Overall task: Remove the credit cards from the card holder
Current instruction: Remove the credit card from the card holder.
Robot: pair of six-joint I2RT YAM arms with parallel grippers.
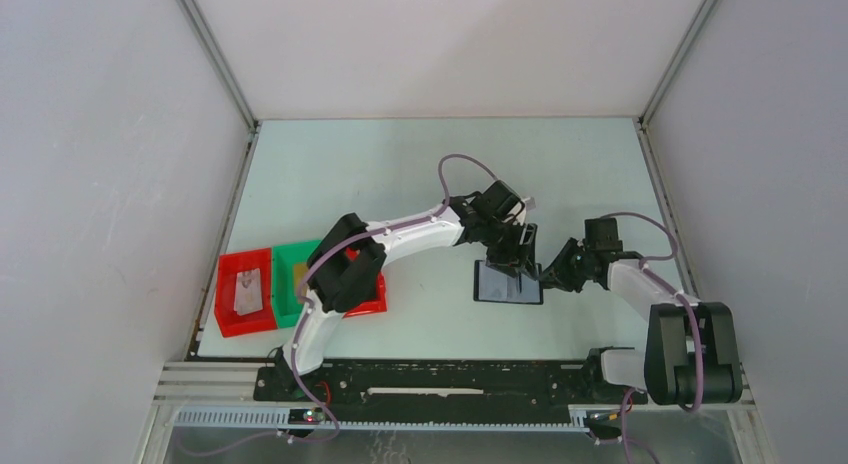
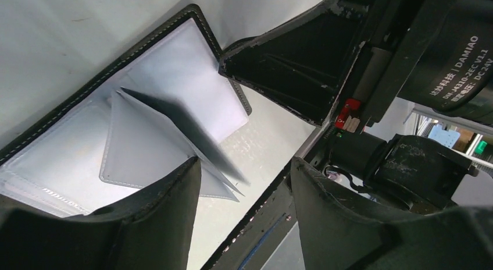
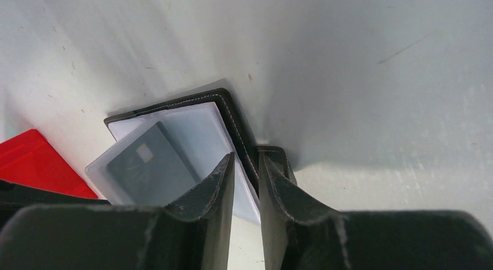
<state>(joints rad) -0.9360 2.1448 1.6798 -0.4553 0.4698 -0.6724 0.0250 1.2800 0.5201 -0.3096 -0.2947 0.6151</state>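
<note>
A: Where's the card holder (image 1: 506, 284)?
B: Open, mid-table (image 1: 400, 184). The right gripper (image 3: 245, 160) pinches its 3 o'clock edge.
A: And the left gripper (image 2: 244, 165)?
B: Spread, at 12 o'clock. Hold the pinch firm and nip only the grey card (image 3: 152, 162), not its sleeve (image 3: 197, 127).

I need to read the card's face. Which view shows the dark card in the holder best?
Right wrist: the dark card, chip visible, sits in a clear sleeve of the card holder, close up. Left wrist shows only pale sleeves, no card face. Top external shows the holder as a small pale rectangle with a dark rim.
</note>
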